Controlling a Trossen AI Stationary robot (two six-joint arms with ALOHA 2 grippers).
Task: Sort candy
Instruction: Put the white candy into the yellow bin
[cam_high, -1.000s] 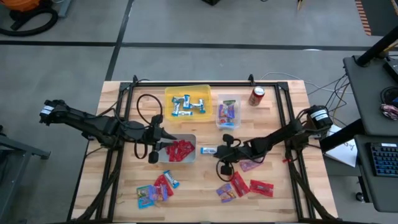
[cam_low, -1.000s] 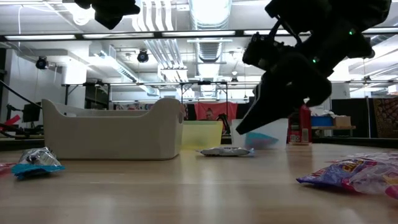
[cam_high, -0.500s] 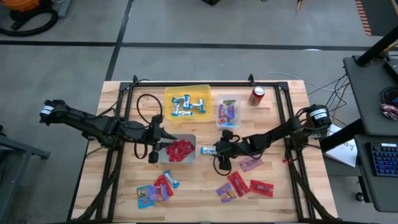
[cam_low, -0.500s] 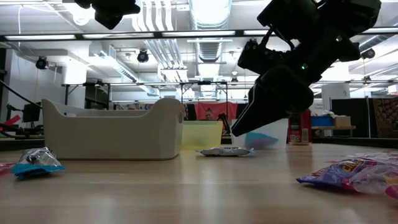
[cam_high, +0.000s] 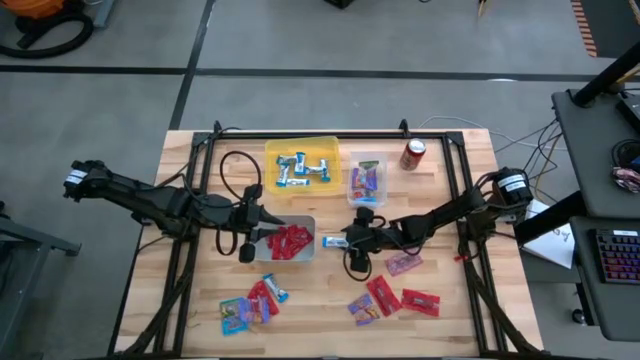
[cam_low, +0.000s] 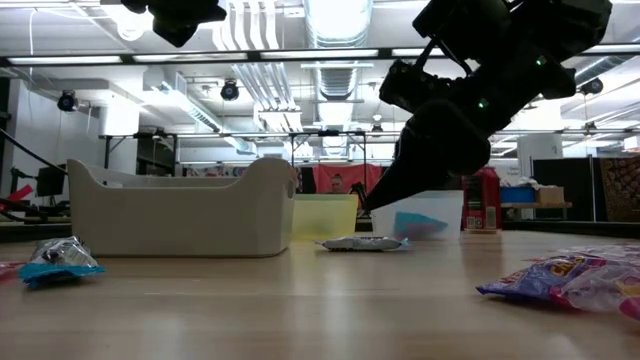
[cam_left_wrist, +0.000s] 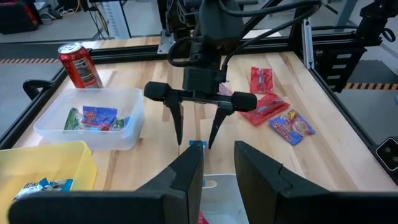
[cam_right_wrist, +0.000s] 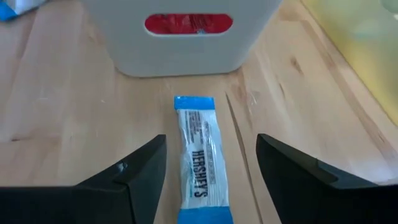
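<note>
Candy is lying all over the wooden table (cam_high: 450, 300) in the high view: blue-and-silver bars are sitting in the yellow bin (cam_high: 301, 165), purple-blue packets in the clear bin (cam_high: 366, 181), red packets in the white bin (cam_high: 289, 240), and loose pieces are lying in a left cluster (cam_high: 250, 302) and a right cluster (cam_high: 392, 296) along the table's near edge. One blue-and-silver mini bar (cam_high: 336, 241) is lying on the bare wood just beside the white bin, and the right gripper (cam_high: 347, 242) is hovering at it, while the left gripper (cam_high: 262, 232) is hanging over the white bin's left end. A red soda can (cam_high: 413, 153) is standing beside the clear bin. In the low view the mini bar (cam_low: 364, 243) is lying flat on the wood, with the right gripper (cam_low: 385, 195) pointing down just above it, not touching; a small wrapped piece (cam_low: 58, 256) is lying before the white bin (cam_low: 180, 208). In the left wrist view the left gripper (cam_left_wrist: 217, 165) is holding its fingers a narrow gap apart above the white bin, with nothing seen between them, and farther off the right gripper (cam_left_wrist: 194, 134) is spreading its fingers wide on either side of the mini bar. In the right wrist view the right gripper (cam_right_wrist: 211, 177) is standing open, its two fingers flanking the mini bar (cam_right_wrist: 201, 155) without touching it, the white bin (cam_right_wrist: 180, 34) just beyond.
</note>
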